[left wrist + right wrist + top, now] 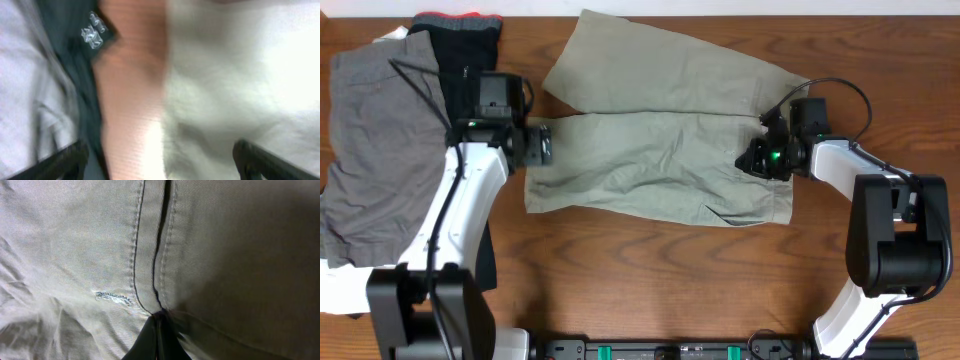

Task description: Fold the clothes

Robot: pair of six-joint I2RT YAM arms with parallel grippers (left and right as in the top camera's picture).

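Khaki shorts (650,150) lie spread on the table (640,270), right gripper (159,317) clamped on their seam, left gripper (538,143) gaping wide at their edge.

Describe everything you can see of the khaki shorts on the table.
The khaki shorts look like light beige woven cotton, lightly creased. They lie flat on the wooden table with both legs pointing to the robot's left, and the far leg is angled away. A stitched seam runs down the middle. The right gripper appears shut on fabric at that seam. The left gripper is open at the near leg's hem.
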